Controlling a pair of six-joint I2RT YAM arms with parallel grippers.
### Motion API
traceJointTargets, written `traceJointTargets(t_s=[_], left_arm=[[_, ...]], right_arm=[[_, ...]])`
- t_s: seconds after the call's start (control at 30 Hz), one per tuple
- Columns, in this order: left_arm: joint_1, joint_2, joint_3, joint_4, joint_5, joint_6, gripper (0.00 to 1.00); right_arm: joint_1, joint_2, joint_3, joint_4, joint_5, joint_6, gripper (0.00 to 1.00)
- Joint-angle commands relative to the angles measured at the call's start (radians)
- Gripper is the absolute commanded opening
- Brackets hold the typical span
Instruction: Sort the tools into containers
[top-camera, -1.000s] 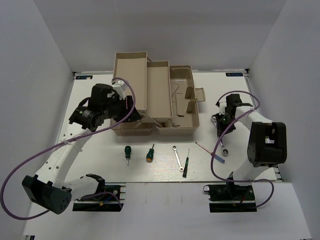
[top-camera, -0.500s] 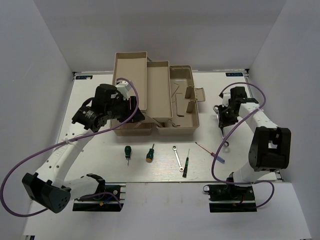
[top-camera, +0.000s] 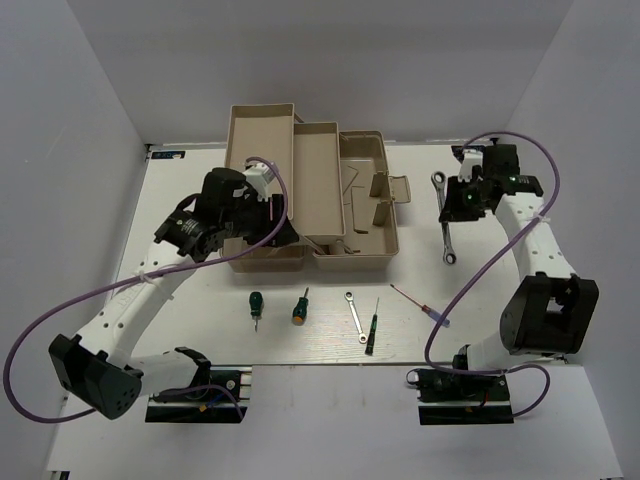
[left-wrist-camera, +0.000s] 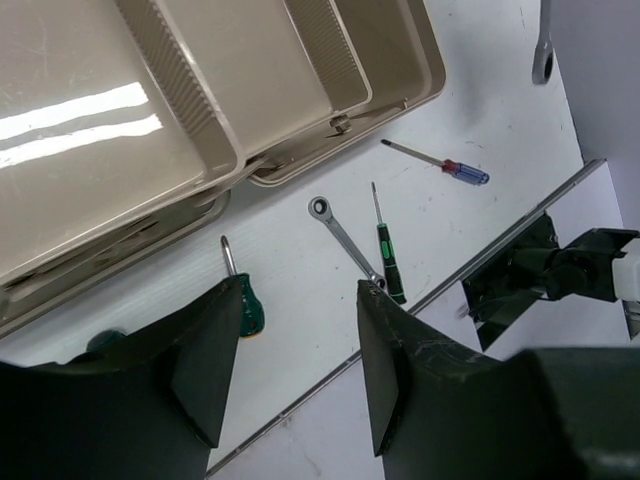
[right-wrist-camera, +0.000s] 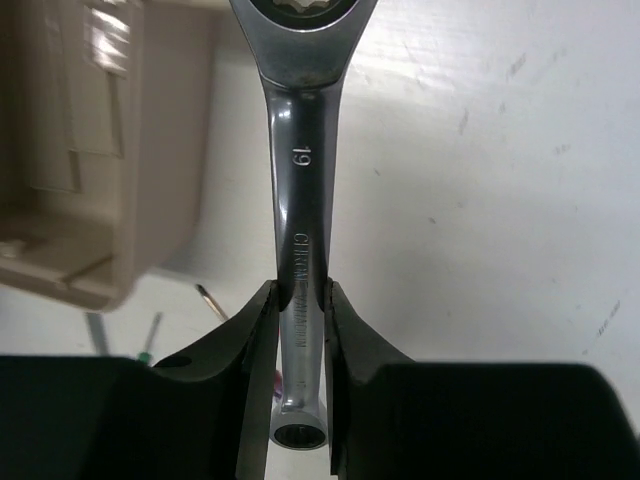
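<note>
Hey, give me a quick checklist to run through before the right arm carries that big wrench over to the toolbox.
1. Grip: right gripper shut on the large wrench at its shank: ok.
2. Wrench off the table: ok, it hangs in the air.
3. Base tub open on top: ok.
4. Left gripper open and empty at the toolbox's left front, away from the tub: ok.
5. Which container takes wrenches: cannot tell.
6. Sorting done: not ok; the small wrench and four screwdrivers lie on the table.
</note>
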Motion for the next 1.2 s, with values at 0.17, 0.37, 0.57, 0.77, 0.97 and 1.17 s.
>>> traceJointTargets(t_s=[0.17,0.37,0.57,0.77,0.97,1.17], left_arm=[[-0.049,0.033,0.029,0.039,0.033,0.031,0.61],[-0.112,0.068,0.047,0.048,0.044,0.031,0.61],[-0.199,0.110,0.038,0.057,-0.011,0.009,0.62],[-0.298,0.152,0.018,0.057,-0.106,-0.014,0.62],[-0.403,0.269,0.038,0.066,-0.180,-0.037,0.64],[-0.476,0.370,0.058,0.092,-0.218,-0.069,0.64]], right_arm=[[0.085,0.034,0.235,0.006,-0.252,0.103,0.00],[0.174,0.151,0.378,0.032,-0.295,0.197,0.00],[0.260,0.299,0.447,0.077,-0.267,0.284,0.00],[0.300,0.396,0.471,0.103,-0.222,0.281,0.00],[0.322,0.431,0.479,0.105,-0.225,0.257,0.13],[0.322,0.399,0.465,0.103,-0.233,0.245,0.33]])
